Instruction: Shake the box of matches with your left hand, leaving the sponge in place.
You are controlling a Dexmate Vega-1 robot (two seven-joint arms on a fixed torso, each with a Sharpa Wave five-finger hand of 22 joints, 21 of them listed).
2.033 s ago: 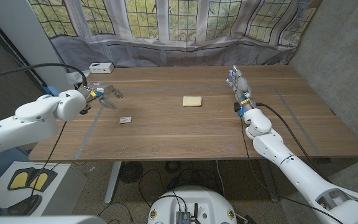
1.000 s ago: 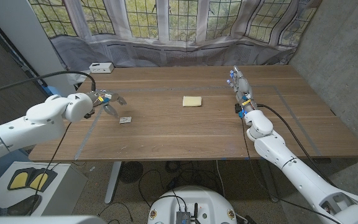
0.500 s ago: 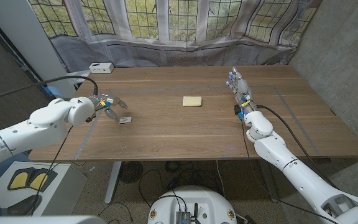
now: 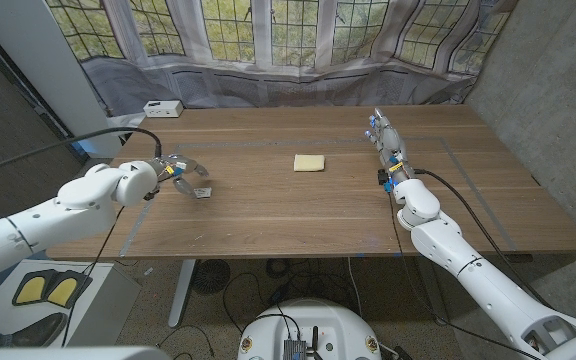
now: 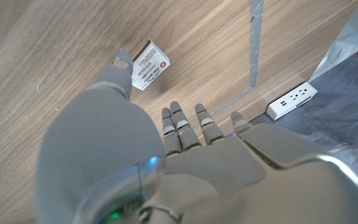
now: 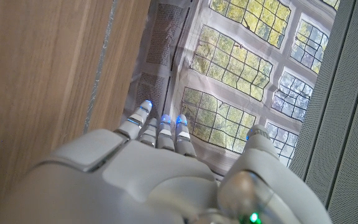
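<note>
Wooden planks make up the surface [image 4: 298, 215]. At its near left, the left hand [image 4: 175, 169] is seen with fingers spread, nothing held, just beside the box of matches [image 4: 202, 192]. Farther back lies the sponge [image 4: 309, 163]. At the right, the right hand [image 4: 386, 140] is held empty, fingers extended together.

A small box of matches [image 4: 201, 193] lies flat on the wooden desk [image 4: 308, 215], left of centre, its pale printed label with a red mark facing up. The pale yellow sponge [image 4: 309, 163], a flat rectangle, rests well apart to its right, farther back.
</note>
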